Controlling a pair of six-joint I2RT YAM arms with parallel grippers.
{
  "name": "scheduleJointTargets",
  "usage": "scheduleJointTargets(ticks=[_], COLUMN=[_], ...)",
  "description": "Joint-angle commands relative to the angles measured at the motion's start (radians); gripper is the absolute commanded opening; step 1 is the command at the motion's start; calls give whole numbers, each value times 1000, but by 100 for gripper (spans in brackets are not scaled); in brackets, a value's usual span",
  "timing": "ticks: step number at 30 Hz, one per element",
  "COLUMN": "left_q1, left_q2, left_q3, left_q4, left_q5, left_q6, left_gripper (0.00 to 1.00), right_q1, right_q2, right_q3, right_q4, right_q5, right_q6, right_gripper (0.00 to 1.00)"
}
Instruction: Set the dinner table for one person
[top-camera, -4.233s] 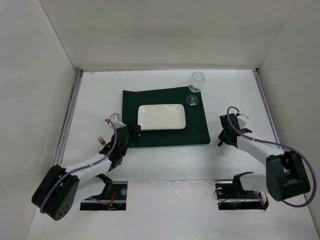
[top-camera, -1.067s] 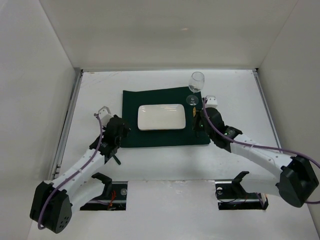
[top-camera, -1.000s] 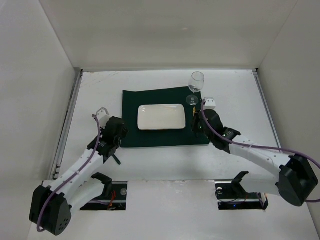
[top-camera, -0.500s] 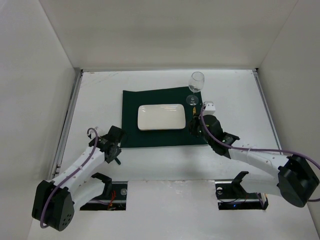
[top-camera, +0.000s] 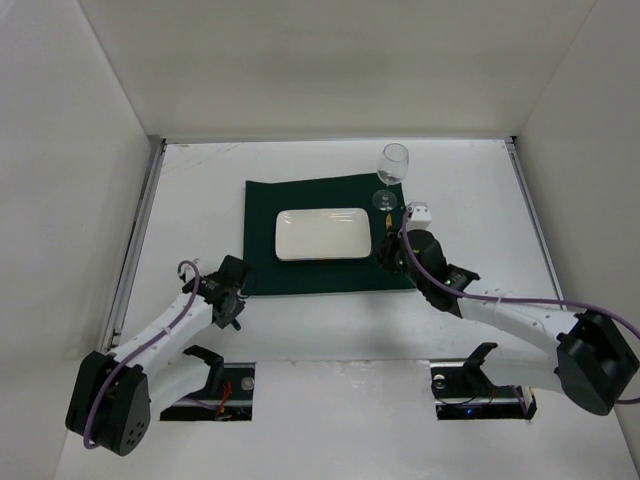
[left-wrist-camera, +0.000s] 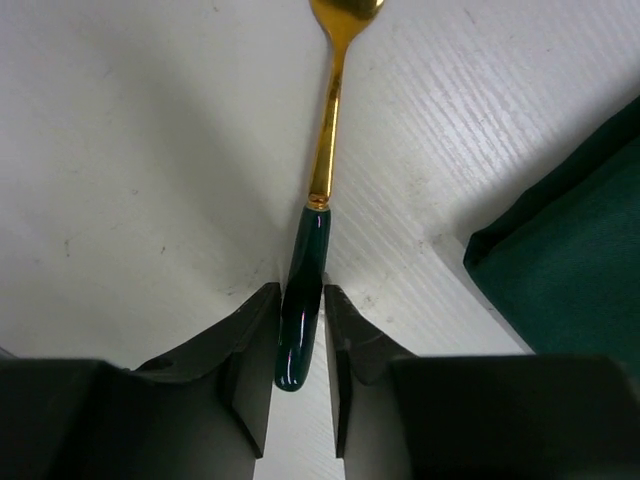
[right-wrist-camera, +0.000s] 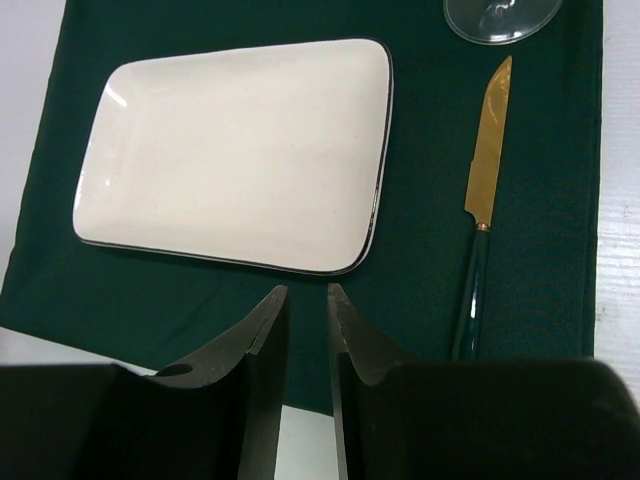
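Note:
The dinner table (top-camera: 200, 190) is a white top with a dark green placemat (top-camera: 262, 205) on it. On the mat are a white rectangular plate (top-camera: 323, 233), a wine glass (top-camera: 394, 165) at the far right corner, and a gold knife (right-wrist-camera: 487, 140) with a green handle right of the plate. A gold fork (left-wrist-camera: 325, 150) with a green handle lies on the table left of the mat. My left gripper (left-wrist-camera: 300, 300) is closed around the end of its handle. My right gripper (right-wrist-camera: 308, 295) is empty, its jaws a narrow gap apart, over the mat's near edge.
White walls enclose the table on three sides. A metal rail (top-camera: 135, 250) runs along the left edge. The mat's near-left corner (left-wrist-camera: 560, 250) lies just right of my left gripper (top-camera: 230, 293). The glass foot (right-wrist-camera: 500, 18) stands beyond the knife tip.
My left gripper moved back from the mat's left edge and came down around the fork handle. My right gripper left the knife on the mat and is now higher and farther left than before.

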Motion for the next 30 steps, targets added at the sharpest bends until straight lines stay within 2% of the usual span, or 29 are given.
scheduleJointTargets(ticks=[1,3,6,8,11,15,21,25,30], left_q1=[6,12,28,37,14,-83,-182,-169,-163], left_q2=[6,2,-66,-147,-150,9,328,440,488], left_q3=[-8,-5,4,47,127,257,443,478,478], left_q4=[9,7,-8,-52,-48,102,214,259,303], left_q5=[38,33,30,-20,-73,-70,-96,-99,-74], left_q6=[14,32,60,78,144,345,647,731,765], left_gripper=[18,12,7,6,6,6,7,7,7], right_q1=[6,6,2,-3,-4,-6,-9,-11,-11], right_q2=[-42,-56,-73,-78,-78,-76,-76,-73,-61], right_q3=[-5,-10,-16,-20,-20,-22,-28,-30,-28], right_q4=[53,52,52,52,52,52,56,58,56], right_q5=[8,10,10,10,8,10,11,13,15], right_q6=[9,9,10,15,15,16,21,22,23], right_gripper=[28,28,29,29,29,29,29,29,28])
